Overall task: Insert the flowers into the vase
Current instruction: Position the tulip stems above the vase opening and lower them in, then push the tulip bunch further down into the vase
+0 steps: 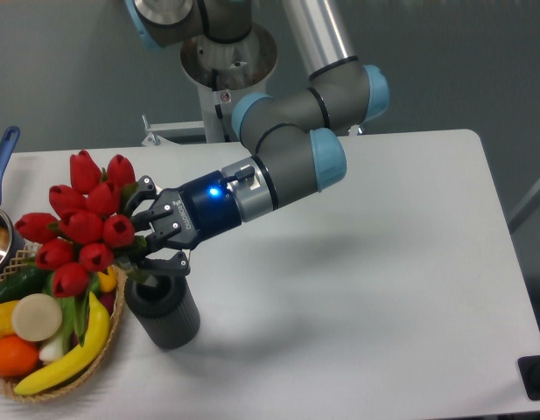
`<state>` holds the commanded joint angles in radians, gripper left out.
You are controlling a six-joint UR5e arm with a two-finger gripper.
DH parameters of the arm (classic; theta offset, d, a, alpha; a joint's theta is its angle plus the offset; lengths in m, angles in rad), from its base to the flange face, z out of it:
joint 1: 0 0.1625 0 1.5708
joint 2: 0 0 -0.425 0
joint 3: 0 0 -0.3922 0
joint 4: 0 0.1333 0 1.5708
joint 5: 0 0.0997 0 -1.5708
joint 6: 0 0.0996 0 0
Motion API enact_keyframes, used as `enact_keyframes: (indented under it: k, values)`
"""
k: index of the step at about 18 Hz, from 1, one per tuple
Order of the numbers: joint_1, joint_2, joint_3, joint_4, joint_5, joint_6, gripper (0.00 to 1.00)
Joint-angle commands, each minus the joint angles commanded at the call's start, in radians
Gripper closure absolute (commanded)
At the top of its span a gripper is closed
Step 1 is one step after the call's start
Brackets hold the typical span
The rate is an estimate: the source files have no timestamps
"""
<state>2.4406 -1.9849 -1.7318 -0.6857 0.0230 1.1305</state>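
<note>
— Grey wall behind, white table in front. Where do the flowers sit right now?

— At the left of the frame, red tulip buds fanned out above the wicker basket of toy fruit. The gripper is clamped on the stem just below the buds, and the stem's lower end is still above the mouth of the vase, which stands at lower left, just beside the basket.

— Which way does the bunch point?

— Its long axis is tilted, not upright. Buds lean toward the upper left of the frame; the stem runs down and to the right toward the vase opening. How high the tip is above it I cannot tell, since the fingers cover the rim there.

— So what could go wrong?

— I judge three risks. If the fingers part while the bunch leans this much, the heavy head may tip over the rim toward the basket and pull the stem along. If the arm pushes down along the tilt, the stem may press on the inner wall and topple or slide the light vase. And the lower finger is close to the rim, so it may knock the vase as it retreats.

— The fix?

— Probably stand the stem nearer vertical before letting go.
</note>
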Motion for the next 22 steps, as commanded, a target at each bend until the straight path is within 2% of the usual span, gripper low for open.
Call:
enact_keyframes:
  k: [3,7,12,18,22]
  values:
    - [0.005,-0.025,-0.005,0.0,0.002,0.003,0.68]
    - [0.018,-0.029,-0.037,0.0,0.014,0.006,0.68]
    - [0.028,-0.043,-0.075,0.0,0.014,0.075,0.66]
    - [0.028,-0.055,-0.077,0.0,0.014,0.083,0.65]
    - [0.028,-0.071,-0.077,0.0,0.017,0.11,0.58]
